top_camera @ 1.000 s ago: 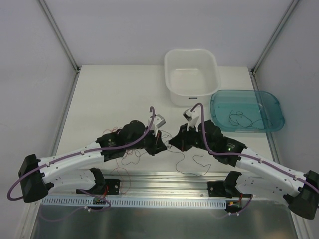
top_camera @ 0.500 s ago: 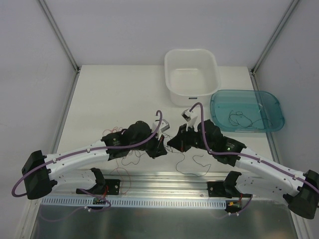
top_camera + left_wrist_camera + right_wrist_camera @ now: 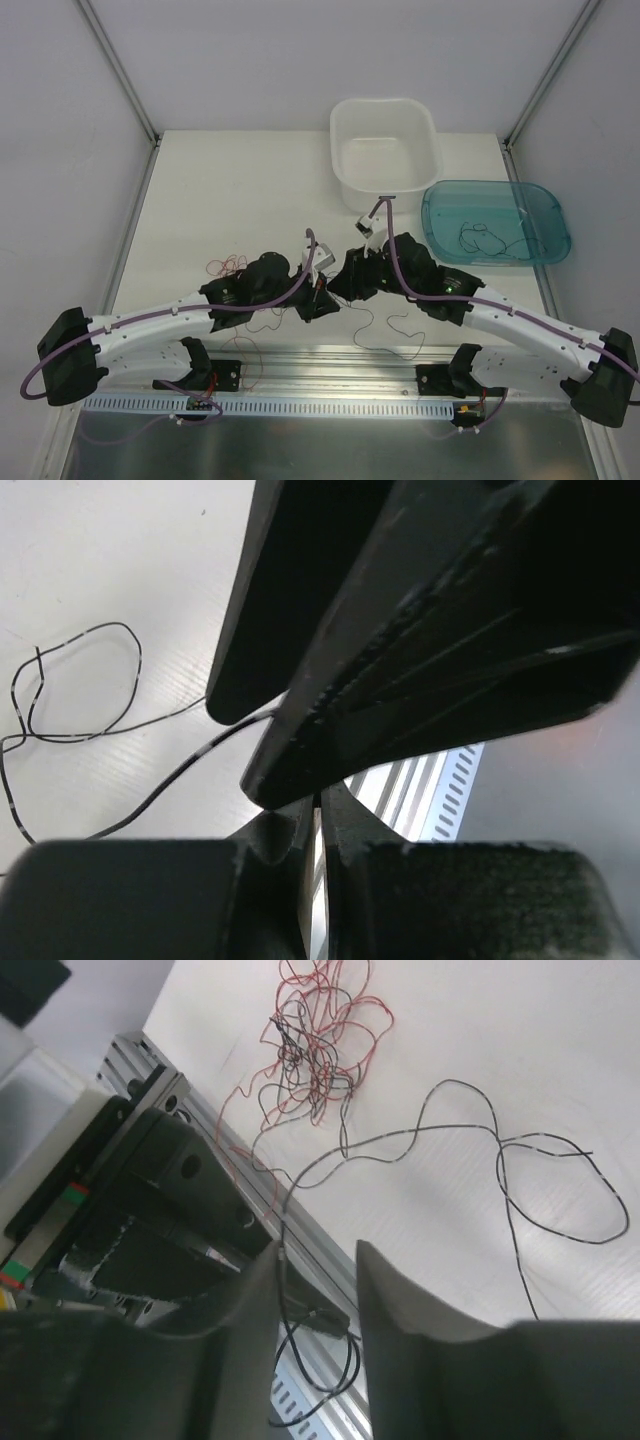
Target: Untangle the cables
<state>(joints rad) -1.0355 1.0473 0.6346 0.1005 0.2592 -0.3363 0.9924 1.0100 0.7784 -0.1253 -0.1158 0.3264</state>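
Note:
The cables are hair-thin red and black wires. In the right wrist view a red and black tangle (image 3: 320, 1050) lies on the white table, with a loose black strand (image 3: 540, 1180) to its right. From above, red loops (image 3: 228, 265) show left of the arms and a black strand (image 3: 385, 330) lies near the front rail. My left gripper (image 3: 318, 298) (image 3: 320, 798) is shut; a black wire is pinched between its tips. My right gripper (image 3: 340, 284) (image 3: 320, 1250) stands open just beside it, with a black wire (image 3: 284, 1290) running along the inner face of one finger.
A white bin (image 3: 385, 150) stands at the back. To its right sits a blue tray (image 3: 540, 200) with a black cable (image 3: 480, 240) in it. The aluminium rail (image 3: 330, 365) runs along the near edge, below both grippers.
My right gripper has opened and moved a little left and away. The left wrist has barely moved, and the red loops on the left have come into view.

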